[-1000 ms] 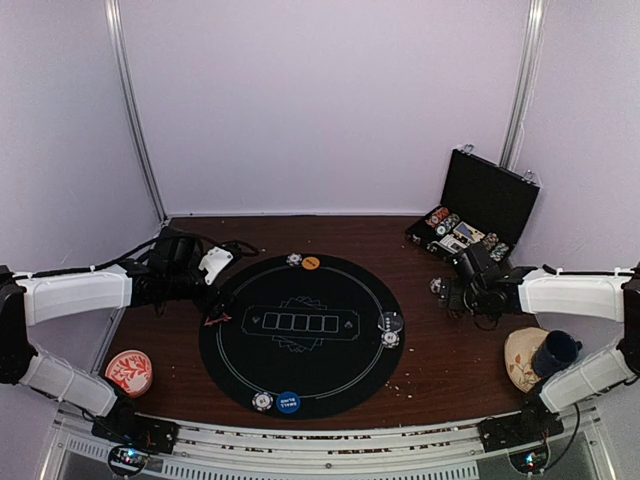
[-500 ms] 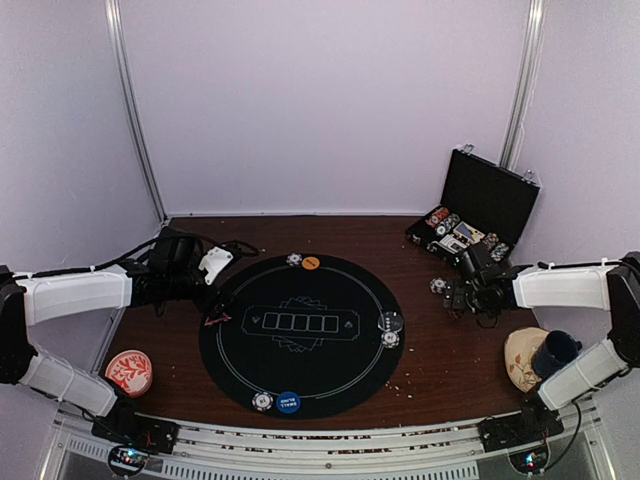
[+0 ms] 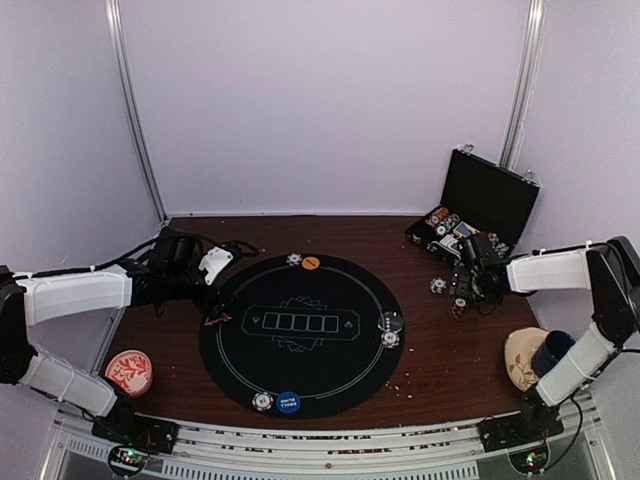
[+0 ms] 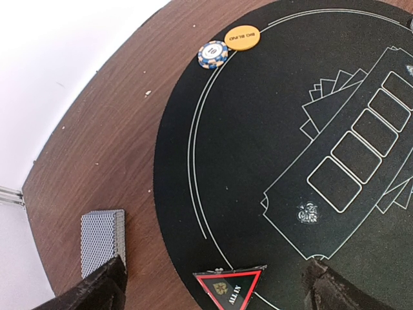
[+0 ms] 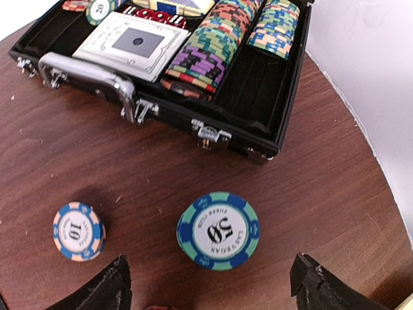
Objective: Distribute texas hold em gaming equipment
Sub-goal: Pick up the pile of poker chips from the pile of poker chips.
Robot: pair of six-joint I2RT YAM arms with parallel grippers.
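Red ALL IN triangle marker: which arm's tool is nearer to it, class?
Left. The left tool hangs close over the red triangle marker; the right tool is far across, beside the chip case.

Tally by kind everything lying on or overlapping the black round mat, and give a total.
Poker chips, as seen from above: 3
Button discs (orange, black, blue): 3
Red triangle marker: 1
Total: 7
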